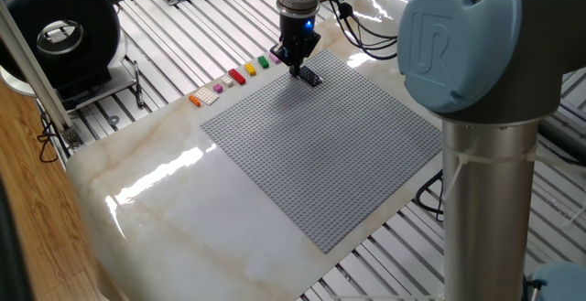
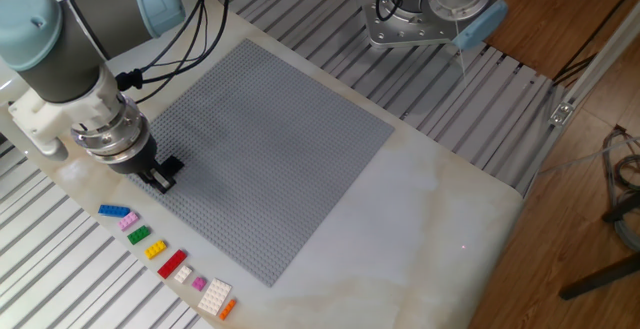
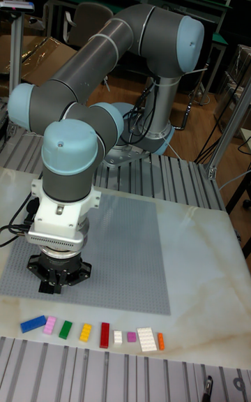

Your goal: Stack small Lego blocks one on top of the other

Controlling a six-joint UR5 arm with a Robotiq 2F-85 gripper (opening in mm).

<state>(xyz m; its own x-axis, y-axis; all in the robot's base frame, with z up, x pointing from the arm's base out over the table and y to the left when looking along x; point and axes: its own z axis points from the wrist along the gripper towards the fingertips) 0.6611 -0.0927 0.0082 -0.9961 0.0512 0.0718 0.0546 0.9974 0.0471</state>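
The gripper (image 2: 157, 177) is positioned low over the near-left edge region of the grey studded baseplate (image 2: 270, 139), with its fingers pointing straight down. The fingers are closed beside the dark navy brick (image 1: 309, 78), which sits at baseplate level. The brick lies on the baseplate beside the fingers; in the other fixed view it appears as a dark block (image 2: 170, 166) just beside the fingertips. Whether the brick is pressed onto the studs or only resting on them cannot be determined.

In the tall fixed view the gripper (image 3: 58, 283) is visible below the wrist flange, but the dark brick is hard to make out.

The remaining bricks lie in a single row on the marble tabletop (image 2: 420, 209), just off the baseplate edge and near the gripper. Order in the tall fixed view, left to right:
- blue brick (image 3: 33, 323)
- pink brick (image 3: 49, 325)
- green brick (image 3: 65, 329)
- yellow brick (image 3: 86, 332)
- red brick (image 3: 104, 335)
- small white brick (image 3: 118, 336)
- small magenta brick (image 3: 131, 336)
- larger white brick (image 3: 147, 338)
- orange brick (image 3: 160, 340)

The bricks in the row are separate; none is stacked on another.
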